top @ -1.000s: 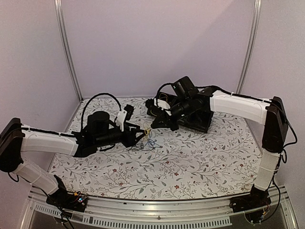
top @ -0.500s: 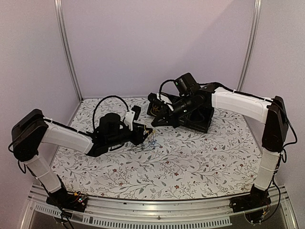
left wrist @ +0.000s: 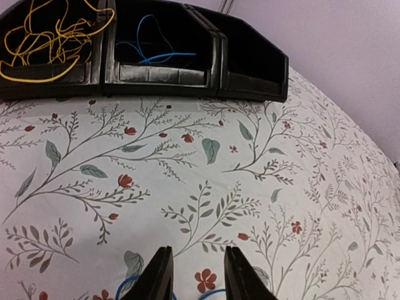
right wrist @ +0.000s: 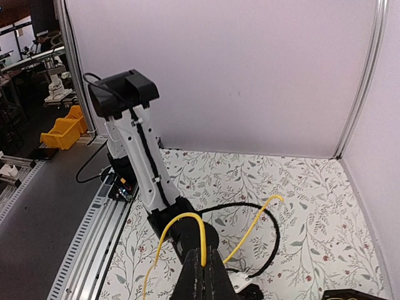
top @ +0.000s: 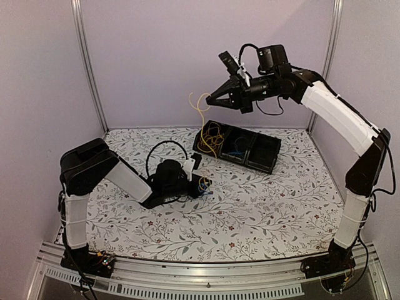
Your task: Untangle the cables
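While aloft, cable in right fingers

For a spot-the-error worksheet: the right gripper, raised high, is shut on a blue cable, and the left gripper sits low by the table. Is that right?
Not quite: the cable in the right gripper is yellow, not blue, as the right wrist view shows. The rest stands.

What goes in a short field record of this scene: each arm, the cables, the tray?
Right fingers: raised high, shut on the yellow cable, which trails down to the tray.
Left fingers: open, low over the table, by the loose blue cable.
Tray bins: yellow strands in the left one, binned blue cable in the middle.
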